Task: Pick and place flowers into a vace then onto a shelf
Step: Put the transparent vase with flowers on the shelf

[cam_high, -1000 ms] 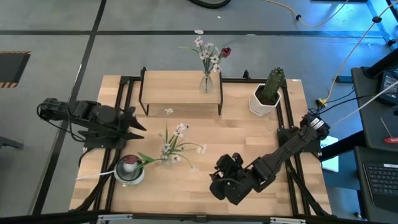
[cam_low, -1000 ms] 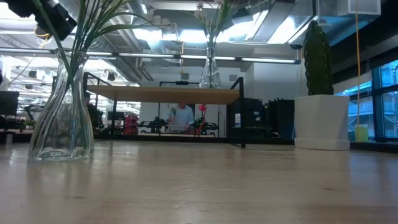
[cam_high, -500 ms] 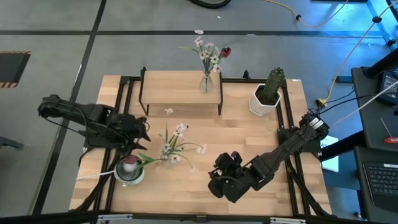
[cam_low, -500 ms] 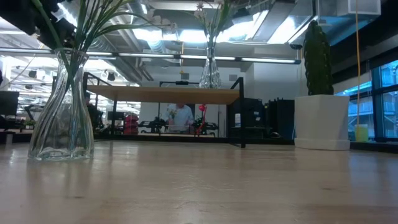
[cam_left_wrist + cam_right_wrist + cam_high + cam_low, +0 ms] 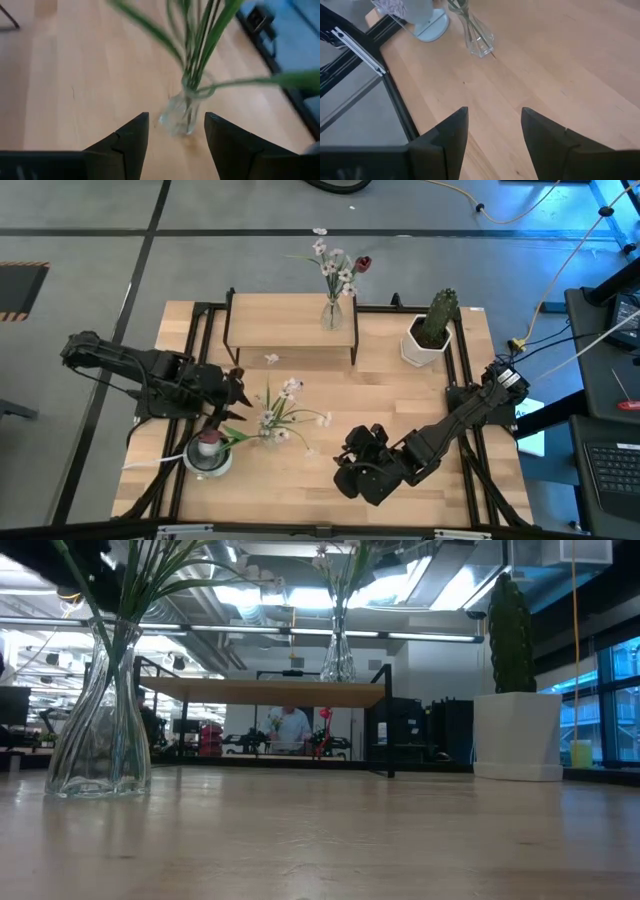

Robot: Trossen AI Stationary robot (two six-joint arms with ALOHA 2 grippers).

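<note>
High view had the left end effector (image 5: 236, 385) poised beside the flowers (image 5: 278, 412) in a clear vase (image 5: 97, 720) near the tabletop's (image 5: 400, 410) left edge, close but not touching; left wrist view showed its two dark fingers (image 5: 125, 145) spread apart with nothing between them, the vase (image 5: 179, 116) standing upright just ahead of the gap, green stems rising out of it; a small round white base with a reddish top (image 5: 208, 452) sat beside that vase toward the front left corner; a second vase of flowers (image 5: 335, 280) with white blossoms and one dark red bud stood on the shelf (image 5: 280, 320) along the tabletop's back edge; a green cactus in a white pot (image 5: 430, 330) sat at the back right corner; the right end effector (image 5: 355, 470) hung over the front edge, well apart from both vases, and right wrist view showed its fingers (image 5: 445, 137) parted and empty over bare wood; low view caught a person far off in the room beyond the shelf (image 5: 270, 690).
</note>
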